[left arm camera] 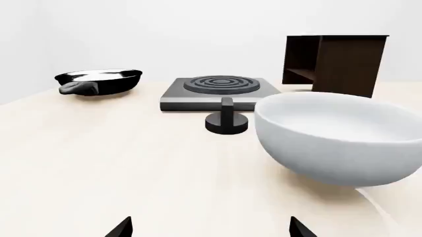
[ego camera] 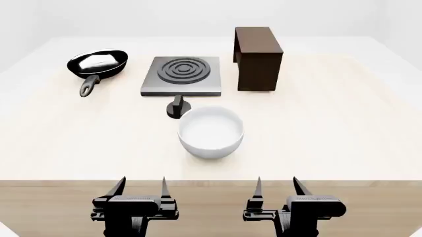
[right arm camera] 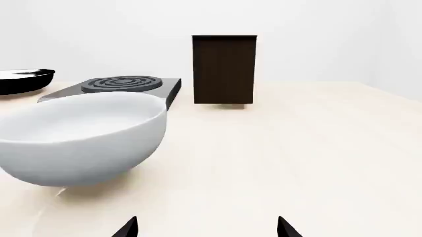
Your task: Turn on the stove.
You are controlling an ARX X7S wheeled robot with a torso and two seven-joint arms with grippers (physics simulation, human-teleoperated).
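The stove is a flat grey slab with concentric burner rings at the table's far middle; it also shows in the left wrist view and the right wrist view. Its small black knob stands upright on a round base just in front of it, clear in the left wrist view. My left gripper and right gripper are both open and empty at the table's near edge, far from the knob. Their fingertips show wide apart.
A white bowl sits just in front of the knob, between it and my grippers. A black frying pan lies at the far left. A dark brown box-like shelf stands right of the stove.
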